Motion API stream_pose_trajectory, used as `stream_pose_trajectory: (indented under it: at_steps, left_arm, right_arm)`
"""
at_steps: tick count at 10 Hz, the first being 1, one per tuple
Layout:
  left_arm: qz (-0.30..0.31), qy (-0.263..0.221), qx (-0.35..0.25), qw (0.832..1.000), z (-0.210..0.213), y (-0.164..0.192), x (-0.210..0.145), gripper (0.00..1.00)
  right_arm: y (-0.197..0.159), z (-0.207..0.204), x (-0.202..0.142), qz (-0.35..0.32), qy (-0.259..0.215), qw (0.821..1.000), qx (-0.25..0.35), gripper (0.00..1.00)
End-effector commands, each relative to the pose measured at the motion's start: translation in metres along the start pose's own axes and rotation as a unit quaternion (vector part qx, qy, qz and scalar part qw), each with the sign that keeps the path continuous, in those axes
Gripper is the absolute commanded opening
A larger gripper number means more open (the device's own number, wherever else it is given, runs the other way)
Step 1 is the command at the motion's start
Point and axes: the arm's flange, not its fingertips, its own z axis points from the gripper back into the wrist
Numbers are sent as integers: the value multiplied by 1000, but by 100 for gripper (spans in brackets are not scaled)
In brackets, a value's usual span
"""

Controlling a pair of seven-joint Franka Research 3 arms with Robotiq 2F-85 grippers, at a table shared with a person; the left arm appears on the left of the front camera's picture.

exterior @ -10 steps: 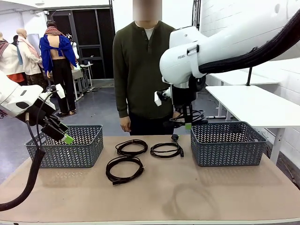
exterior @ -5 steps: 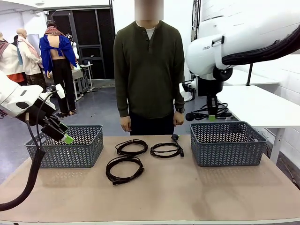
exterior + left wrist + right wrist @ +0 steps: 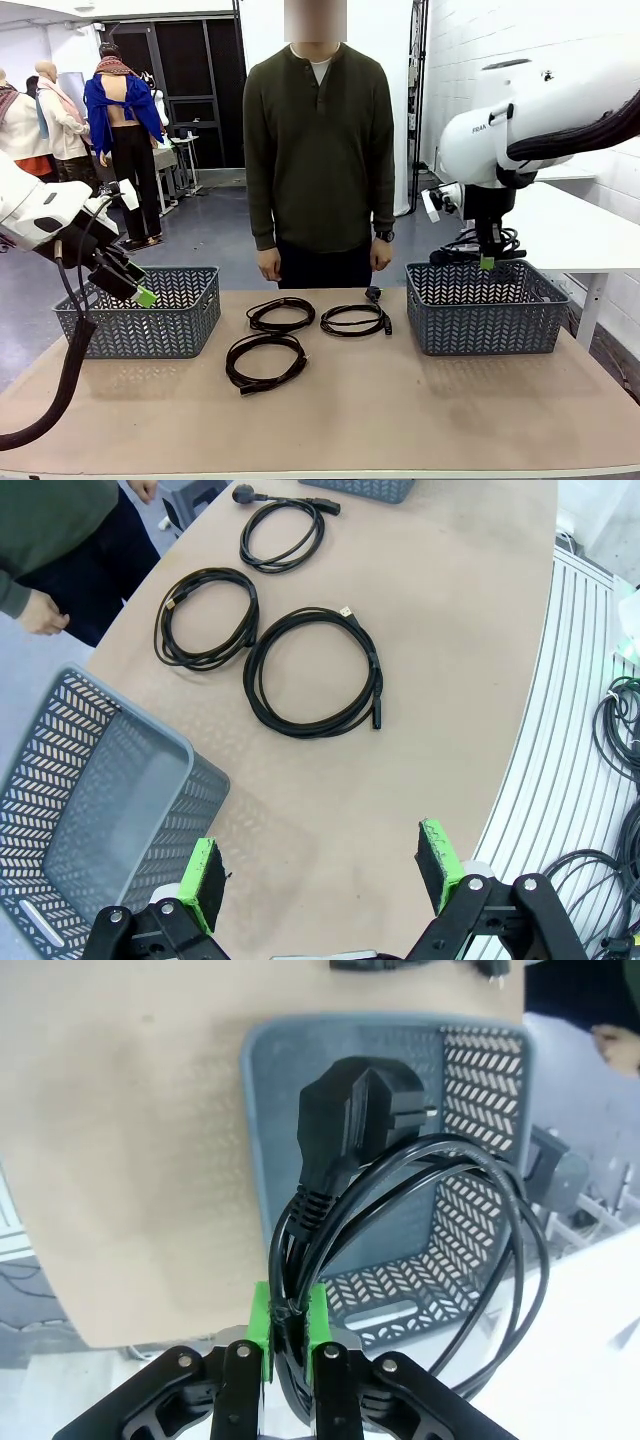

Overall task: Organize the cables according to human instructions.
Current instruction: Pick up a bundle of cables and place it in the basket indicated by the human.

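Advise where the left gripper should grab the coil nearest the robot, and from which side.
Pinch the wound strands on the left arc of the nearest coil, clear of its plug ends. It lies flat, so come straight down with the open left gripper, one finger inside the ring and one outside. That arc sits closest to the left arm.

A tan table (image 3: 420,425) is being occupied by a left grey basket (image 3: 150,328) and a right grey basket (image 3: 485,325) at its ends. Between them three coils are lying: far-left cable (image 3: 281,315) and far-right cable (image 3: 353,320) side by side, near cable (image 3: 265,362) just in front.
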Motion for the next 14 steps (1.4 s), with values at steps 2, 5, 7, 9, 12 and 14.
stream_pose_trajectory:
  at_steps: [2, 5, 7, 9, 12, 14]
  left_arm:
    - [-9, -8, -10, 1000, -1, 3, -4, 100]
    - [-9, -8, -10, 1000, -1, 3, -4, 100]
    - [-9, -8, -10, 1000, -1, 3, -4, 100]
    - [-9, -8, -10, 1000, -1, 3, -4, 100]
    - [-9, -8, -10, 1000, -1, 3, -4, 100]
    - [-9, -8, -10, 1000, -1, 3, -4, 100]
  right_arm:
    - [-9, -27, -11, 24, -32, 999, -6, 0]
    - [-29, -46, -18, 19, -27, 999, -23, 0]
    - [-35, -50, -18, 13, -19, 1000, -10, 0]
    - [-28, -53, -17, 2, -10, 1000, -7, 0]
    - [-29, -53, -16, 2, -9, 1000, -5, 0]
    - [-38, -65, -14, 17, -12, 1000, -3, 0]
